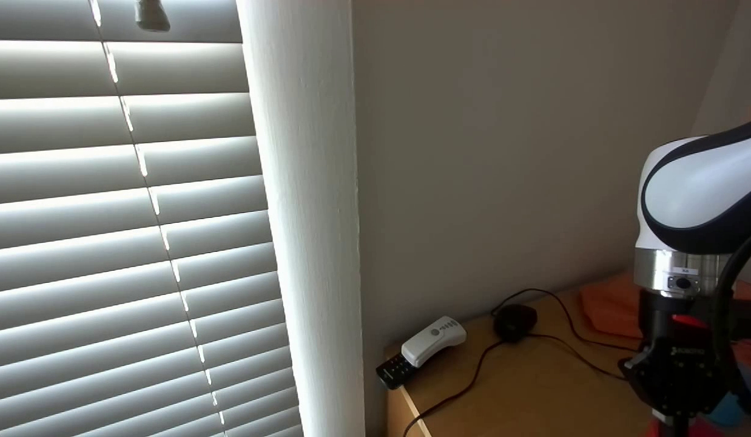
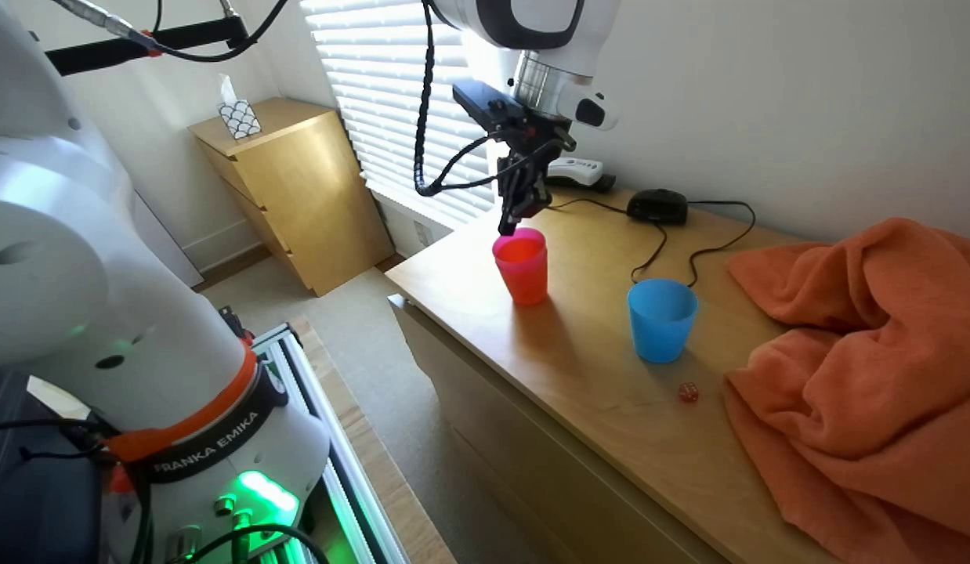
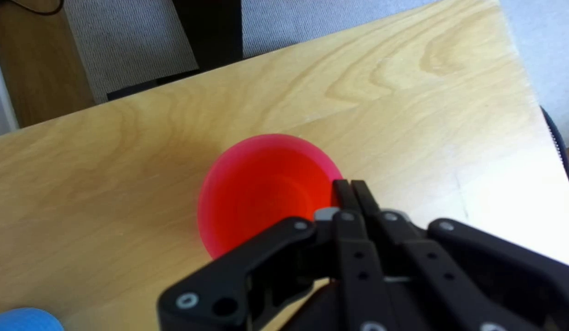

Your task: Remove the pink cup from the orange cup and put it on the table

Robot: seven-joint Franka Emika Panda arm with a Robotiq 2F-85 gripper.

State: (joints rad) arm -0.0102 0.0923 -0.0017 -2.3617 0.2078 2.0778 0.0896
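Gripper (image 3: 350,184) clenched, below it pink cup (image 3: 275,140) nested in orange cup (image 2: 526,287), tips at pink rim, can't tell if pinching it.

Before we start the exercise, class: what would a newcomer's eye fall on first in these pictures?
Probably the big crumpled orange cloth, heaped on the table at the right of an exterior view. Low on the left there, a green light glows on the robot's base. Next perhaps the nested pink and orange cups, upright on the table, with the black gripper at their rim.

Pink cup (image 3: 267,191) seemingly inside orange cup (image 2: 524,282).
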